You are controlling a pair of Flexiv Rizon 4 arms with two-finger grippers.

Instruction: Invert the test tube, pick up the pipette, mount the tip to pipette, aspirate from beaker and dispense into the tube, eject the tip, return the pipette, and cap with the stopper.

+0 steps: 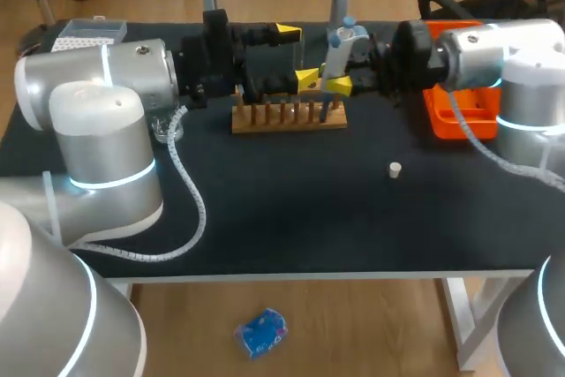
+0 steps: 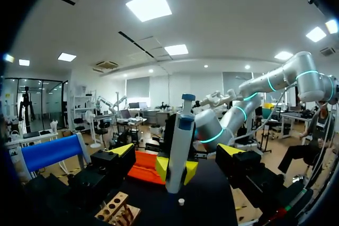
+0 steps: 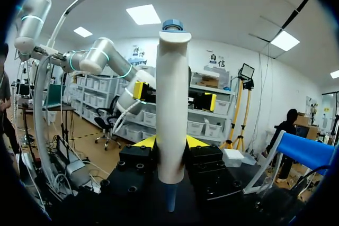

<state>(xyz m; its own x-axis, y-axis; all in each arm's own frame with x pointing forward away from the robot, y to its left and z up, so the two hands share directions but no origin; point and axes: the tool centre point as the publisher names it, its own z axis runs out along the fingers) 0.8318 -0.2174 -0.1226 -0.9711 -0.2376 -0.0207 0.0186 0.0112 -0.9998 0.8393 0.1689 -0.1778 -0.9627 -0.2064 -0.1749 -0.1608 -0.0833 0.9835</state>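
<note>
my right gripper [image 3: 170, 144] is clamped on the pipette [image 1: 338, 46], upright with its nose down over the right end of the wooden rack [image 1: 289, 118], while my left gripper [image 1: 297, 55] gapes wide just beside it, holding nothing.

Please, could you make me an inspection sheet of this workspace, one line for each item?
Surface: black table, no spill seen.
Job's things: pipette upright in the right end effector; wooden rack behind centre; stopper loose on the table; orange tray at right; clear box at far left corner.
Clutter: nothing seen.
End effectors: left end effector open, facing the pipette; right end effector shut on the pipette.
Cables: spiral-wrapped cable from the left arm hangs above the table.
Surroundings: nothing seen reaching over the table.
</note>
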